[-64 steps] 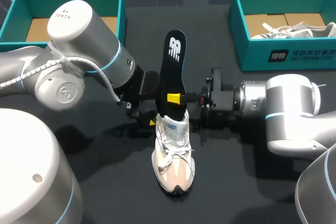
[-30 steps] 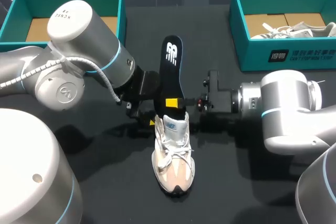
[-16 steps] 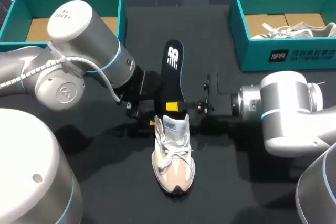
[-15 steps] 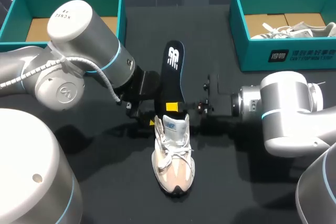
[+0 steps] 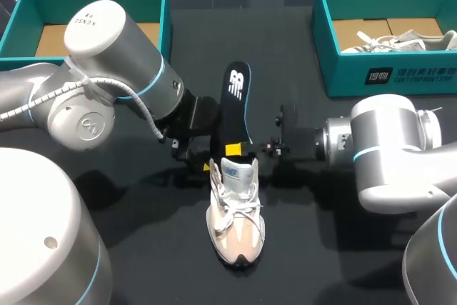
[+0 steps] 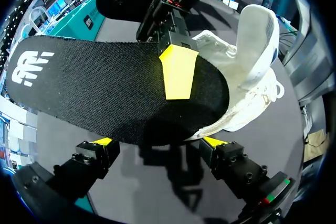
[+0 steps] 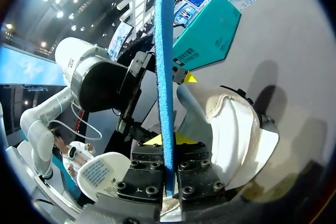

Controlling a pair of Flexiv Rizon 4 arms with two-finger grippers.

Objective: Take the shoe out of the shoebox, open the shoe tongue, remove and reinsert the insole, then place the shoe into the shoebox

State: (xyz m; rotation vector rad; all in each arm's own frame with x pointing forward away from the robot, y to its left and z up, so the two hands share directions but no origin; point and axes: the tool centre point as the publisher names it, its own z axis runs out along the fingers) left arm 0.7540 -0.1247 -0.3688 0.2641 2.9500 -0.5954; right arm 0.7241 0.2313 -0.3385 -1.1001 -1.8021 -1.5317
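Right wrist view: my right gripper [image 7: 168, 167] pinches the insole [image 7: 164, 51] to steer it into the shoe [image 7: 231, 129]; my left gripper [image 6: 158, 142] stands wide.

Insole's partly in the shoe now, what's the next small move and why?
Probably the right hand should push the insole deeper toward the toe. It is shut on the insole just above the opening of the shoe, and most of the black insole sticks up out of it.

Sitting directly on the black table [image 5: 321, 248]: pale shoe [image 5: 235, 212] at the middle, teal shoebox [image 5: 43, 1] far left, second shoebox [image 5: 343, 69] far right.
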